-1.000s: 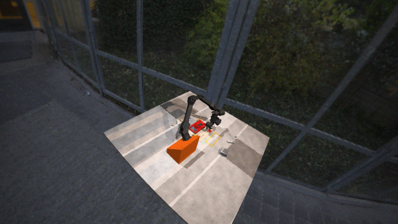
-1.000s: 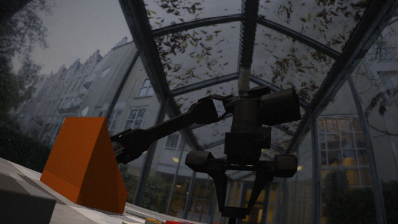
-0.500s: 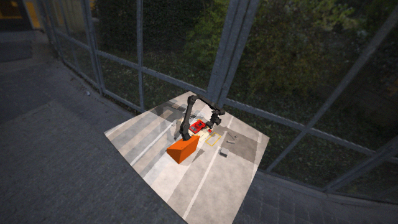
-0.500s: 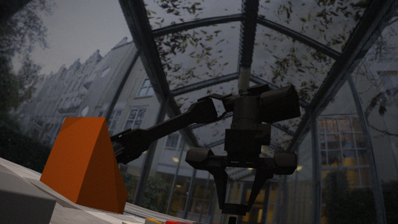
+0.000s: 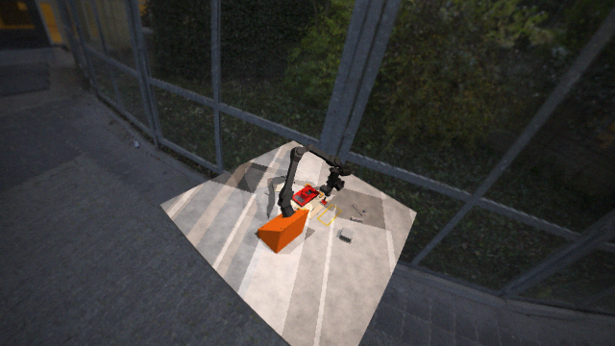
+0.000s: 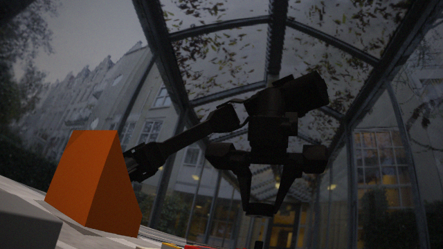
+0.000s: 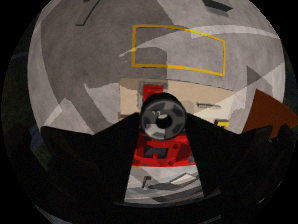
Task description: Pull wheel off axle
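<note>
Your gripper [image 7: 161,137] is clamped on the wheel [image 7: 161,117], fingers [image 6: 246,188] stopped about half-spread around it. You see the wheel held in the air above the red fixture [image 7: 161,152], on the near side of the yellow-outlined marked area [image 7: 178,50] and not over it. The orange block [image 5: 282,230] sits at the arm's base, off to one side of the fixture and that outline

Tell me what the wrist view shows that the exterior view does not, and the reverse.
Only the wrist view shows the yellow marked area ahead on the table, the red fixture below, and the grey wheel face-on between the jaws. Only the exterior view shows the orange block full height, the arm and the gripper well above the table. Both show the gripper shut on the wheel.
</note>
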Motion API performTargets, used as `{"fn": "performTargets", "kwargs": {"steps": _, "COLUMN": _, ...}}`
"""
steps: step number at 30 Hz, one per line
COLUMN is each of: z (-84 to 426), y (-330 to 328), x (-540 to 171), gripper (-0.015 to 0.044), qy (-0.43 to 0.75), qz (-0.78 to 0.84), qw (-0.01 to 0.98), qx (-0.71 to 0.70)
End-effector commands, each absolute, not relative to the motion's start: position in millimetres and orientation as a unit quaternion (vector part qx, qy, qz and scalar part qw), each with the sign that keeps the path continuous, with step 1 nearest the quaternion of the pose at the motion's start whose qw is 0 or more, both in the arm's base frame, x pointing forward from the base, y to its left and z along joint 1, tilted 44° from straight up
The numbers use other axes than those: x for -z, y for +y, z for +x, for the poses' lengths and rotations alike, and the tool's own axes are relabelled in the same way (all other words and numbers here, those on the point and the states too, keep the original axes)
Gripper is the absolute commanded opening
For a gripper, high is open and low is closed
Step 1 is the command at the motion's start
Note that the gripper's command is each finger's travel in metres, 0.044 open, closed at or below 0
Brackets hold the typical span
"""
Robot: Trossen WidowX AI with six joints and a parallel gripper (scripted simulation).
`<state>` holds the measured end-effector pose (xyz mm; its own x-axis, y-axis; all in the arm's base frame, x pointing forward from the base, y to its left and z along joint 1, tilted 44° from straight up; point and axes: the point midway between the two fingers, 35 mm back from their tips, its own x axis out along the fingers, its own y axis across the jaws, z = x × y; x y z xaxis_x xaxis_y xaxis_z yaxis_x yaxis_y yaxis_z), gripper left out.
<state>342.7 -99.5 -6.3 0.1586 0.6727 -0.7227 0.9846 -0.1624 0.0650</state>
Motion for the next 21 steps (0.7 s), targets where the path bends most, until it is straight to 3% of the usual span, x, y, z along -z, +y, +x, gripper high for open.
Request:
{"fn": "performTargets", "kwargs": {"steps": 1, "z": 330.6, "y": -114.9, "x": 21.4, "gripper": 0.0000, "qy": 0.583, "qz": 0.709, "qw": 0.275, "qx": 0.287}}
{"fn": "performTargets", "kwargs": {"steps": 13, "z": 288.0, "y": -155.6, "x": 60.9, "gripper": 0.0000, "qy": 0.583, "qz": 0.708, "qw": 0.280, "qx": 0.286}}
{"fn": "performTargets", "kwargs": {"steps": 21, "z": 287.4, "y": -149.8, "x": 71.5, "gripper": 0.0000, "qy": 0.583, "qz": 0.708, "qw": 0.280, "qx": 0.285}}
